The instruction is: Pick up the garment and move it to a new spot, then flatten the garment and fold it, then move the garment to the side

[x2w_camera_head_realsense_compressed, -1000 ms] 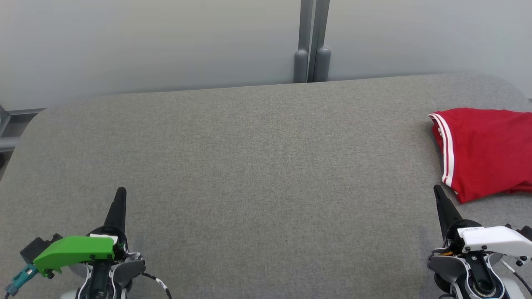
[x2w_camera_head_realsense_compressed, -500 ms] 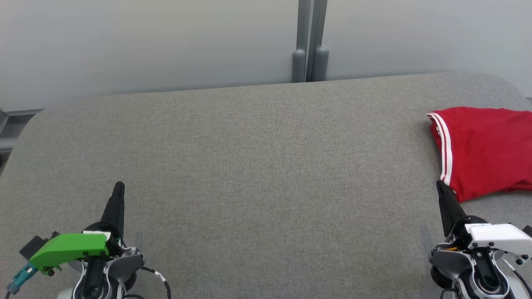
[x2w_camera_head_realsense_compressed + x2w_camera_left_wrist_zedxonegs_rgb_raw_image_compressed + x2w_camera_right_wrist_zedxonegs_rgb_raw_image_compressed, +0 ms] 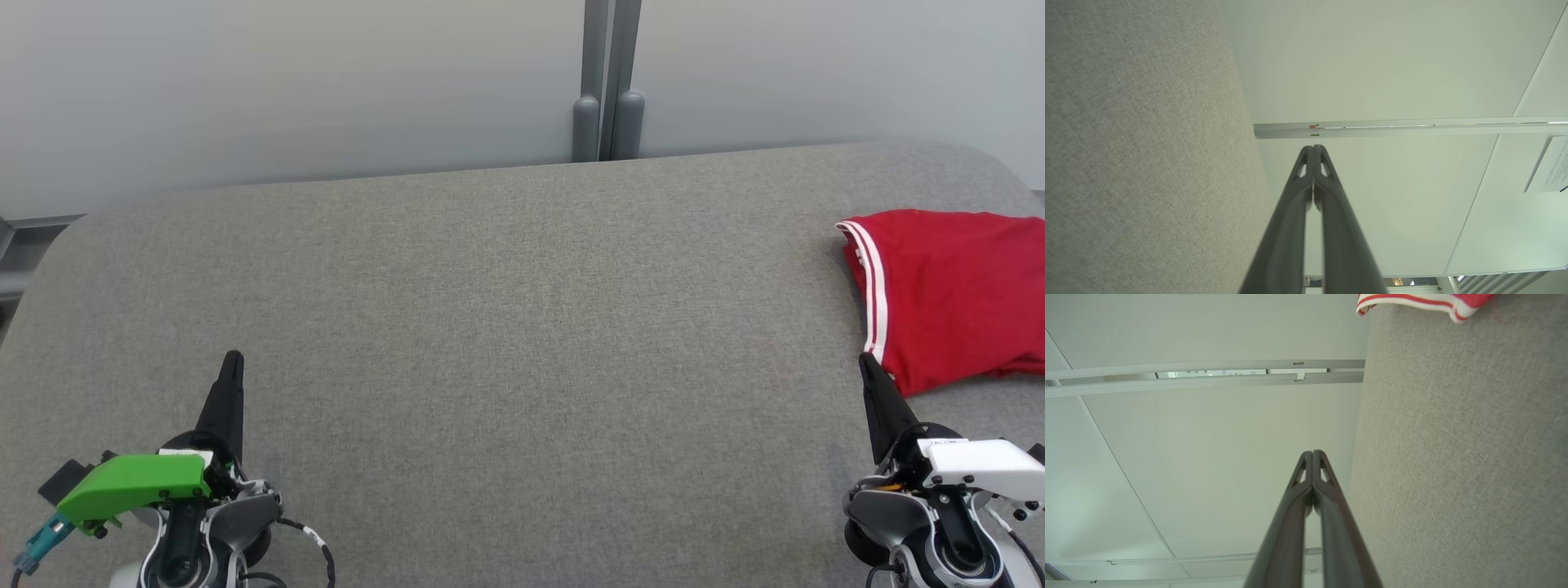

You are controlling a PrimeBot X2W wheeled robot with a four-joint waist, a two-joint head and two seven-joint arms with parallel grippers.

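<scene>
Grey woven tabletop (image 3: pixel 522 343), rounded at its far corners, stretching wide ahead of both jaws. Red garment (image 3: pixel 955 298) with white stripes lying flat on it, its near corner just beside the right jaws' tips, well apart from the left jaws.

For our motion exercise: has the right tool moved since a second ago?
Yes, slightly: the right tool has crept forward, its tip now nearer the striped hem of the red garment.

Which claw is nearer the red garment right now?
Right. The right claw sits just beside the near corner of the red garment; the left claw is far across the table.
</scene>
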